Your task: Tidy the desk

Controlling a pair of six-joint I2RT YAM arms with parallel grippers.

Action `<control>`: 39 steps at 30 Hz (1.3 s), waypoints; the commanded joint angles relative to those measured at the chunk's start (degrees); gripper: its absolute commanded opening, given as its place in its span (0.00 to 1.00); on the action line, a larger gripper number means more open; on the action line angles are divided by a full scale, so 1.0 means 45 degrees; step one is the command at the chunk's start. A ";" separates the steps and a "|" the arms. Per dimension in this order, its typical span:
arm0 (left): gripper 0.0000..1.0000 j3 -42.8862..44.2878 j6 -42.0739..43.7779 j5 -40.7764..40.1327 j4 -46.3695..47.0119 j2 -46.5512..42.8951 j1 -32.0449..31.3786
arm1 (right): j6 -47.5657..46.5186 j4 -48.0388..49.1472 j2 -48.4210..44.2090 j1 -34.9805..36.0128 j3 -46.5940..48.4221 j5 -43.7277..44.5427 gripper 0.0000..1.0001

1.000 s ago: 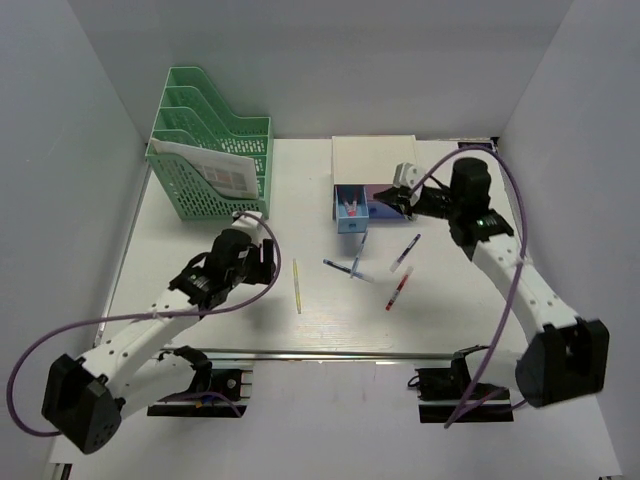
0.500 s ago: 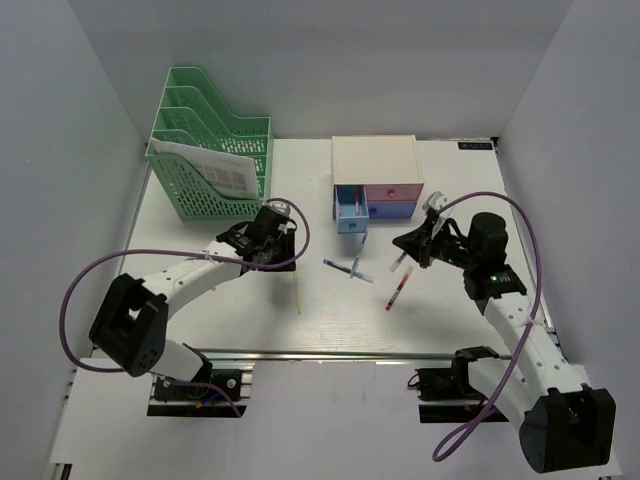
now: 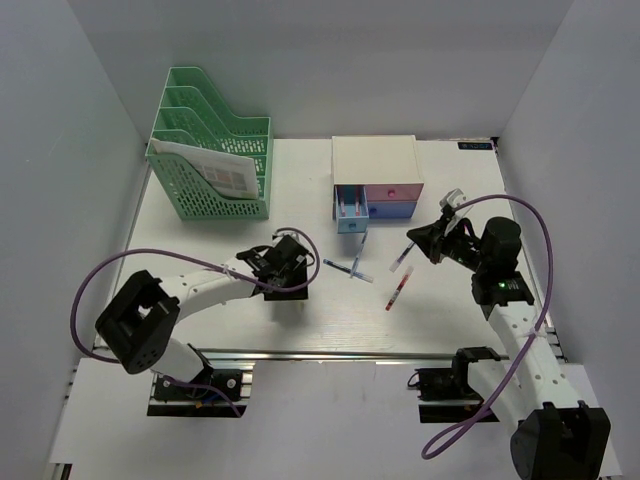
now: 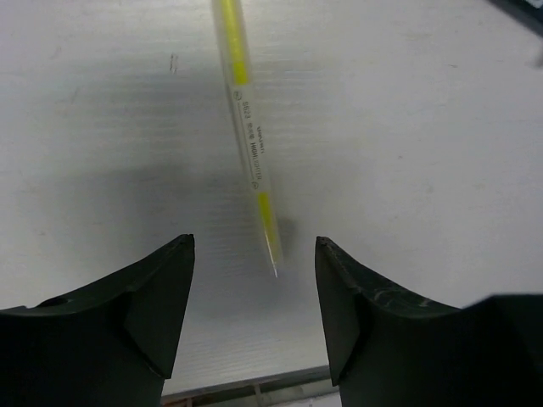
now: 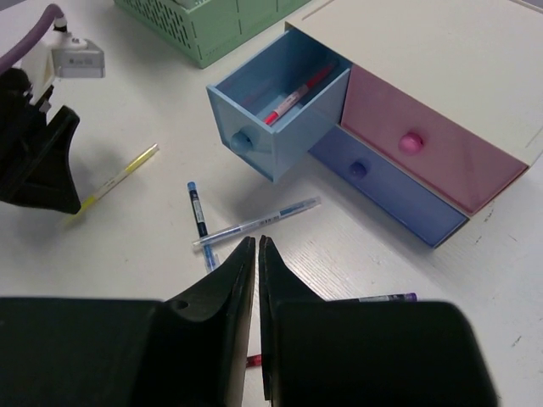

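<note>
Left jaws newly over the yellow pen (image 4: pixel 249 140), open, pen half cropped; right jaws nearly closed, empty

- Top view looked down from high, far behind the left pincer (image 3: pixel 292 282) and right pincer (image 3: pixel 415 238).
- Left wrist view, close, faced a yellow pen (image 4: pixel 246 127) just beyond its pincer.
- Right wrist view shared that pen, farther left.

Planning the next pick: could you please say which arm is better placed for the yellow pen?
Left: the left gripper, open, straddles the yellow pen; the right gripper hovers near the drawer box.
</note>
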 commanded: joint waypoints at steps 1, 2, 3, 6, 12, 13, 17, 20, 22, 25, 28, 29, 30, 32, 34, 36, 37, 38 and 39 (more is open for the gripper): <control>0.68 -0.0700 -0.1255 -0.1330 0.0815 -0.0123 -0.0511 | 0.0135 0.0575 -0.0191 -0.0163 -0.0061 -0.0039 0.11; 0.66 -0.0799 -0.1605 -0.1644 0.1048 -0.0181 -0.0630 | 0.0096 0.0575 -0.0211 -0.0143 -0.0081 -0.0058 0.11; 0.66 -0.0916 -0.1608 -0.1898 0.1205 -0.0182 -0.0747 | 0.0076 0.0575 -0.0192 -0.0182 -0.0081 -0.0117 0.11; 0.62 -0.1151 -0.2232 -0.3109 0.1480 -0.0318 -0.1196 | 0.0057 0.0575 -0.0171 -0.0202 -0.0100 -0.0156 0.11; 0.56 -0.1113 -0.2702 -0.4537 0.1812 0.0148 -0.1996 | 0.0037 0.0575 -0.0172 -0.0260 -0.0120 -0.0176 0.11; 0.56 -0.1074 -0.2780 -0.4615 0.1812 0.0286 -0.1998 | 0.0037 0.0575 -0.0172 -0.0318 -0.0120 -0.0176 0.11; 0.56 -0.0996 -0.3538 -0.5257 0.1561 0.1086 -0.2466 | 0.0037 0.0614 -0.0152 -0.0358 -0.0159 -0.0156 0.11; 0.53 -0.0917 -0.4125 -0.5552 0.1305 0.1712 -0.3011 | 0.0018 0.0633 -0.0113 -0.0358 -0.0140 -0.0137 0.11; 0.50 -0.0898 -0.4361 -0.5767 0.1324 0.2082 -0.3207 | -0.0002 0.0633 -0.0113 -0.0397 -0.0178 -0.0137 0.11; 0.45 -0.0859 -0.4694 -0.5963 0.1363 0.2550 -0.3540 | 0.0018 0.0633 -0.0113 -0.0455 -0.0179 -0.0156 0.11; 0.34 -0.0626 -0.4986 -0.6041 0.1189 0.3039 -0.3794 | 0.0037 0.0633 -0.0152 -0.0475 -0.0159 -0.0156 0.11; 0.29 -0.0586 -0.5045 -0.6061 0.1149 0.3138 -0.3795 | 0.0037 0.0633 -0.0172 -0.0514 -0.0159 -0.0156 0.11; 0.26 -0.0566 -0.5085 -0.6061 0.1110 0.3197 -0.3911 | 0.0037 0.0614 -0.0172 -0.0514 -0.0159 -0.0156 0.11; 0.19 -0.0702 -0.5221 -0.6042 0.1051 0.3198 -0.4047 | 0.0057 0.0614 -0.0211 -0.0534 -0.0159 -0.0176 0.11; 0.08 -0.0858 -0.5241 -0.6080 0.1090 0.3042 -0.4049 | 0.0057 0.0594 -0.0230 -0.0553 -0.0159 -0.0215 0.11; 0.00 -0.0976 -0.5202 -0.6119 0.0993 0.2496 -0.4166 | 0.0076 0.0594 -0.0250 -0.0592 -0.0140 -0.0273 0.10; 0.00 -0.0918 -0.4989 -0.6139 0.0741 0.2262 -0.4166 | 0.0076 0.0575 -0.0250 -0.0573 -0.0140 -0.0293 0.10; 0.00 -0.0666 -0.4794 -0.6236 0.0584 0.1989 -0.4166 | 0.0057 0.0575 -0.0250 -0.0592 -0.0120 -0.0293 0.10; 0.00 -0.0509 -0.4483 -0.6275 0.0408 0.1368 -0.4166 | 0.0057 0.0575 -0.0269 -0.0592 -0.0120 -0.0293 0.10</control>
